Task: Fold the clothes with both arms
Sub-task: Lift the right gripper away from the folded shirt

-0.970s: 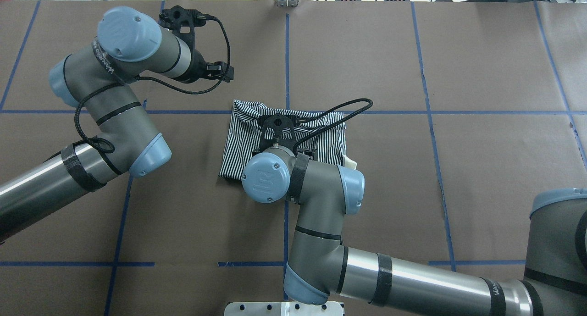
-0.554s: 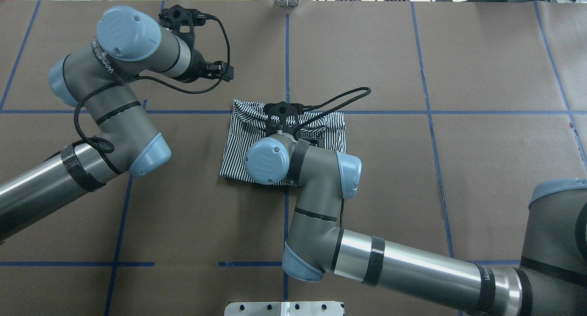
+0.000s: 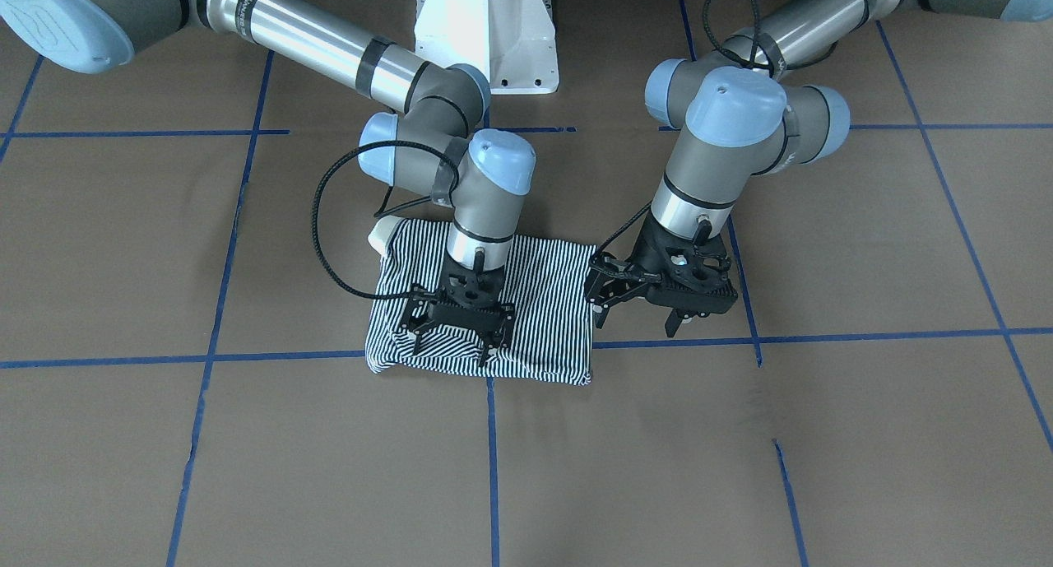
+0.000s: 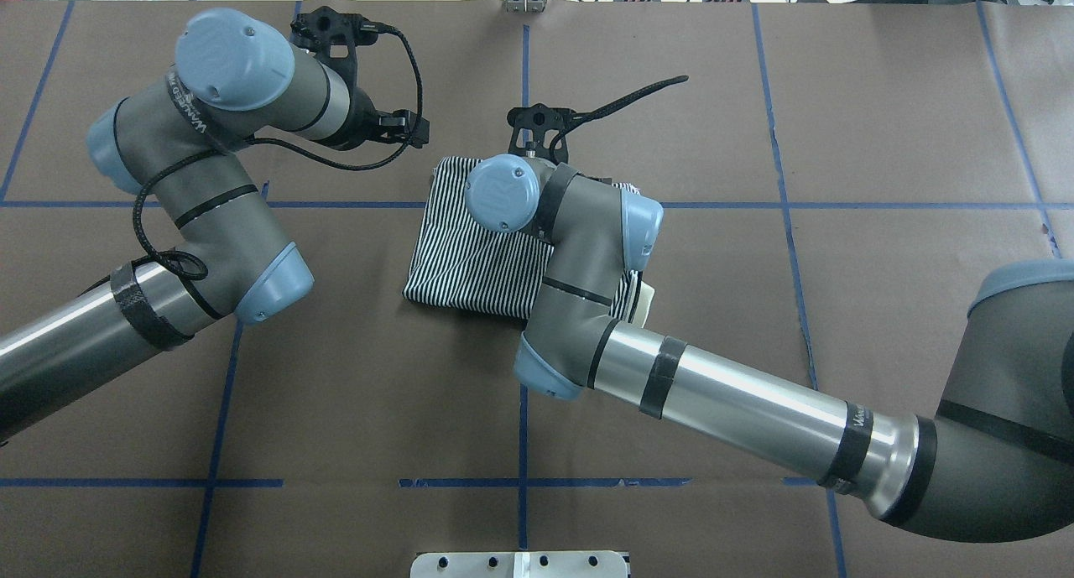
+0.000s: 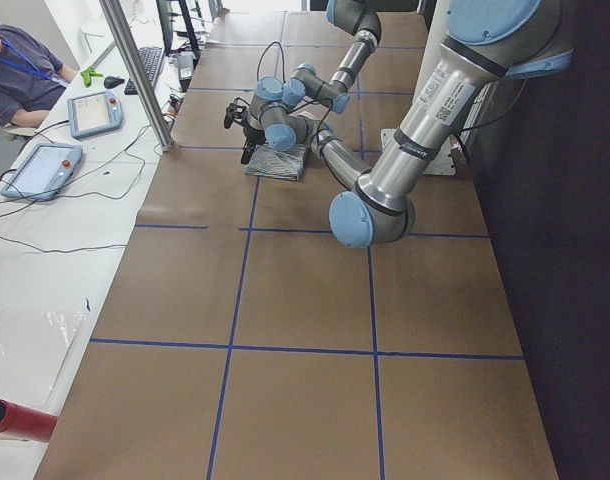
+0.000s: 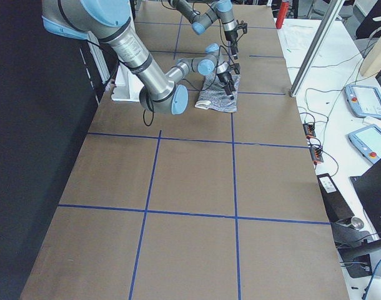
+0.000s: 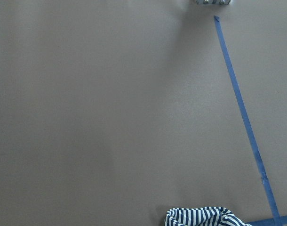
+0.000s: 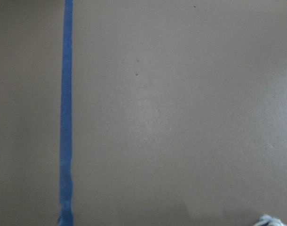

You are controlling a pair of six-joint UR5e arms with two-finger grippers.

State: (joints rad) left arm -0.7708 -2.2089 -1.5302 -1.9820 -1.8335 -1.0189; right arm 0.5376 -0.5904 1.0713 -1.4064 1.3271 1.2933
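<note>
The striped polo shirt [image 3: 543, 304] lies folded into a small rectangle at the table's middle, its cream collar [image 3: 381, 236] sticking out at the corner nearest the robot. It also shows in the overhead view [image 4: 461, 259]. My right gripper [image 3: 450, 345] is open and points down over the shirt's far edge, with nothing between its fingers. My left gripper [image 3: 633, 313] is open and empty, just off the shirt's side edge and above bare paper. The left wrist view catches one shirt corner [image 7: 200, 217]. In the overhead view both grippers show beyond their wrists.
Brown paper with blue tape lines [image 3: 494, 435] covers the table. The white pedestal base [image 3: 485, 32] stands behind the shirt. A metal post [image 5: 135, 70] stands at the far edge. An operator [image 5: 15, 70] and tablets are on the side table beyond it.
My right arm has stretched away from the robot, carrying its gripper from the shirt's middle to its far edge. The left arm has barely moved. The shirt lies a little farther from the robot than before.
</note>
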